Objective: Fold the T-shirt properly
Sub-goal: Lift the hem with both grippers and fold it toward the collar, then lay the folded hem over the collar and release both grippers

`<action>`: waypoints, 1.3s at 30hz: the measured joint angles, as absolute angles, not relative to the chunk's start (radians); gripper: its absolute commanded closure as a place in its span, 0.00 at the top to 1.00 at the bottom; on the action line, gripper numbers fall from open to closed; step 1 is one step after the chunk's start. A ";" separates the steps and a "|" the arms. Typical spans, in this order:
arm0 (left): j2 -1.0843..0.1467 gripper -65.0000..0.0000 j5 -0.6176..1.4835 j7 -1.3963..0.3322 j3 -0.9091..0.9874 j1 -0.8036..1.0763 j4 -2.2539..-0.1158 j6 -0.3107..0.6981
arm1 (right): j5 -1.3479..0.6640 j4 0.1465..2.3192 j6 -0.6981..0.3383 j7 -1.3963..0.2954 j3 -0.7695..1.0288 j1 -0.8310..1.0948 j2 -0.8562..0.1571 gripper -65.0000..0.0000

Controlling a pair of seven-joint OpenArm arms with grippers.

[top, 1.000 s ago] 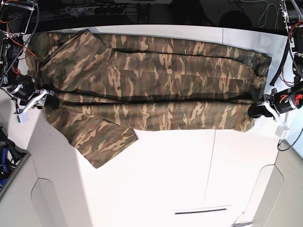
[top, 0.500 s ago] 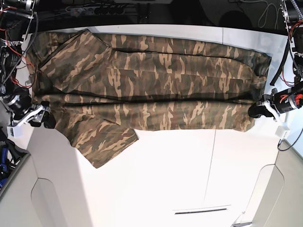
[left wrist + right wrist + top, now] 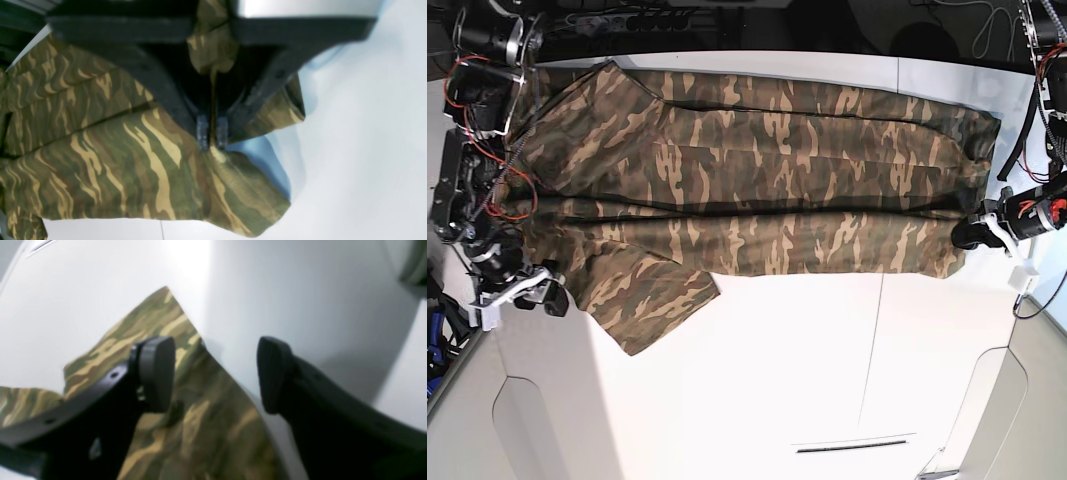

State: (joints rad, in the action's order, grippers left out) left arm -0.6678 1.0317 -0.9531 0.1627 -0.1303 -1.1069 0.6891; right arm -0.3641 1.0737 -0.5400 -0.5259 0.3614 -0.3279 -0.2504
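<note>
- The left gripper (image 3: 212, 133) has its fingers pinched tight on a fold of the camouflage T-shirt (image 3: 767, 190) at its hem corner.
- The right gripper (image 3: 215, 373) is spread wide, holding nothing, beside the sleeve (image 3: 642, 300).
- The T-shirt lies spread across the white table (image 3: 827, 370).
- Cables (image 3: 627, 18) run along the far edge.

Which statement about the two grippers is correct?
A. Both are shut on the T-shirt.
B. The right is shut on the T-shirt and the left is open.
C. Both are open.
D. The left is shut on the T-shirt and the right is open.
D: the left gripper pinches a fold of the camouflage T-shirt between closed fingertips, while the right gripper has its pads wide apart with nothing between them.
</note>
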 measured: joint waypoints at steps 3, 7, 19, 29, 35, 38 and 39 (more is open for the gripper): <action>-0.668 0.00 1.031 -0.953 0.163 -0.130 -1.107 0.689 | -0.321 0.974 -0.536 -0.480 0.361 -0.366 -0.228 0.59; -0.668 0.00 1.031 -0.953 0.163 -0.130 -1.107 0.689 | -0.305 0.859 -0.538 -0.442 0.361 -0.398 -0.210 0.59; -0.633 0.00 1.027 -0.953 0.163 -0.130 -1.107 0.689 | -0.313 0.824 -0.566 -0.454 0.352 -0.404 -0.169 0.11; -0.620 0.00 0.997 -0.953 0.163 -0.128 -1.107 0.689 | -0.367 0.854 -0.570 -0.602 0.349 -0.404 -0.172 0.00; -0.636 0.00 1.000 -0.961 0.163 -0.127 -1.170 0.689 | -0.479 0.994 -0.569 -0.778 0.348 -0.353 -0.199 0.00; -0.662 0.00 1.004 -0.961 0.163 -0.107 -1.224 0.689 | -0.531 1.136 -0.576 -0.822 0.348 -0.282 -0.219 0.00; -0.671 0.00 1.006 -0.961 0.163 -0.094 -1.242 0.689 | -0.545 1.188 -0.577 -0.834 0.348 -0.253 -0.224 0.00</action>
